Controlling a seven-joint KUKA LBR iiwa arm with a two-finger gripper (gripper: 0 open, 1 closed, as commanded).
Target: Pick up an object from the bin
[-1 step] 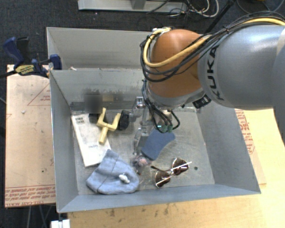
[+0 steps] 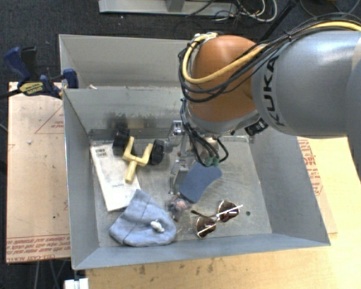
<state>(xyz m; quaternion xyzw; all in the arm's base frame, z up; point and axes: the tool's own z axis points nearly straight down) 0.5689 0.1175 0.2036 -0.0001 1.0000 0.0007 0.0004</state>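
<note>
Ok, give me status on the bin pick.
Pincer low, at left edge of blue-grey pad. Sunglasses and pale blue knit cloth close by, nearer the camera.

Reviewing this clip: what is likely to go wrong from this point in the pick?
1. The gripper sits low at the left edge of the flat blue pad; a grasp there may just nudge the pad aside instead of lifting it.
2. The sunglasses and the grey cloth lie close below the gripper; either might get caught or dragged along.
</note>
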